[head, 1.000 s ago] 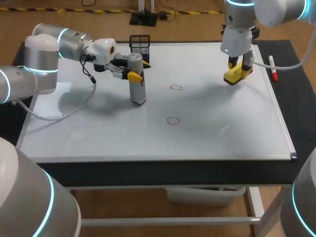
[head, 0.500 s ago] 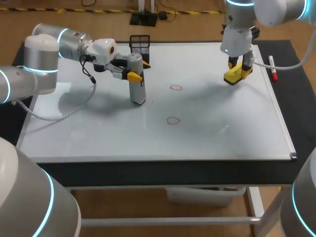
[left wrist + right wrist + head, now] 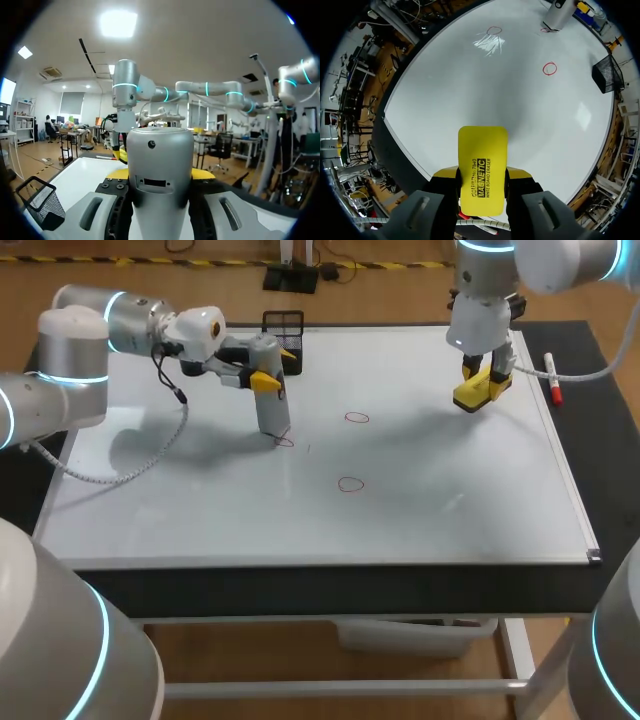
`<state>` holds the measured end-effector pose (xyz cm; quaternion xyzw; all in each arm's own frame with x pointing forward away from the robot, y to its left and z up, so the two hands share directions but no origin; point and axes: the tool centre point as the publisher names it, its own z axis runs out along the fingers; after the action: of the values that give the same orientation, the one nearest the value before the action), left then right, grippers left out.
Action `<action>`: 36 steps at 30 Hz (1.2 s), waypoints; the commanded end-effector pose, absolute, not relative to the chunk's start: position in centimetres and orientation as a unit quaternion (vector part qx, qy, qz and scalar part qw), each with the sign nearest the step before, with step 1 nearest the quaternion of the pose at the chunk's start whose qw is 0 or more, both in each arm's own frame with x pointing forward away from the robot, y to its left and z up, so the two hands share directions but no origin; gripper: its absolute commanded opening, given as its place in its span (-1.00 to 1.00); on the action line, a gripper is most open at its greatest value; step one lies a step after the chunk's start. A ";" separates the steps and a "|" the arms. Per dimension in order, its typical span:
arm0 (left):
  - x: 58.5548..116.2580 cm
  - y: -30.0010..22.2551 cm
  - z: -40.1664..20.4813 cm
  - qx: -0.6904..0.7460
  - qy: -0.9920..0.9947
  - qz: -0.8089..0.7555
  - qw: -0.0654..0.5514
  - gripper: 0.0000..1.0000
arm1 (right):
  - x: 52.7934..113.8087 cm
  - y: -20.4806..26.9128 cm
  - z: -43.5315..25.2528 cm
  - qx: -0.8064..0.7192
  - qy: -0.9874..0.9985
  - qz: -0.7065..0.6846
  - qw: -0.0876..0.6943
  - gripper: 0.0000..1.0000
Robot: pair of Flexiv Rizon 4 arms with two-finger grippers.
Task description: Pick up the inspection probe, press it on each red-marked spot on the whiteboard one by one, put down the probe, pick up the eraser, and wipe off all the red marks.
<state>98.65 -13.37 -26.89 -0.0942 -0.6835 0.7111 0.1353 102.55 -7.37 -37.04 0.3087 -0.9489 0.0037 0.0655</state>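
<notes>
Left fingers [image 3: 111, 207] tight around probe [image 3: 160, 167]

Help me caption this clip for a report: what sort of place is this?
Probably a robotics lab or test bench. A whiteboard lies flat on the table with red circles drawn on it; the robot's left gripper holds a grey probe and the right gripper a yellow eraser.
</notes>
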 end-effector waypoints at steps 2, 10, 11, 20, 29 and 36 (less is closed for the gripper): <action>99.6 -11.9 -25.9 -0.084 -0.692 0.708 0.115 -1.00 | 102.7 -7.4 -36.9 0.309 -0.949 0.005 0.067 -1.00; 102.7 -9.4 -25.2 -0.067 -0.700 0.708 0.073 -1.00 | 102.7 -7.4 -36.9 0.309 -0.949 0.005 0.067 -1.00; 103.2 -9.0 -25.1 -0.064 -0.701 0.707 0.067 -1.00 | 102.7 -7.4 -36.9 0.309 -0.949 0.005 0.067 -1.00; 107.0 -5.6 -24.9 -0.025 -0.710 0.704 0.020 -1.00 | 102.7 -7.4 -36.9 0.309 -0.949 0.005 0.067 -1.00; 110.0 -2.2 -25.1 0.014 -0.713 0.701 -0.019 -1.00 | 102.7 -7.4 -36.9 0.309 -0.949 0.005 0.067 -1.00; 111.5 -0.3 -25.0 0.036 -0.717 0.695 -0.040 -1.00 | 102.7 -7.4 -36.9 0.309 -0.949 0.005 0.067 -1.00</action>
<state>111.82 -0.57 -25.49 0.0326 -0.7147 0.6977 -0.0363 102.56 -7.37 -37.04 0.3087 -0.9489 0.0037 0.0655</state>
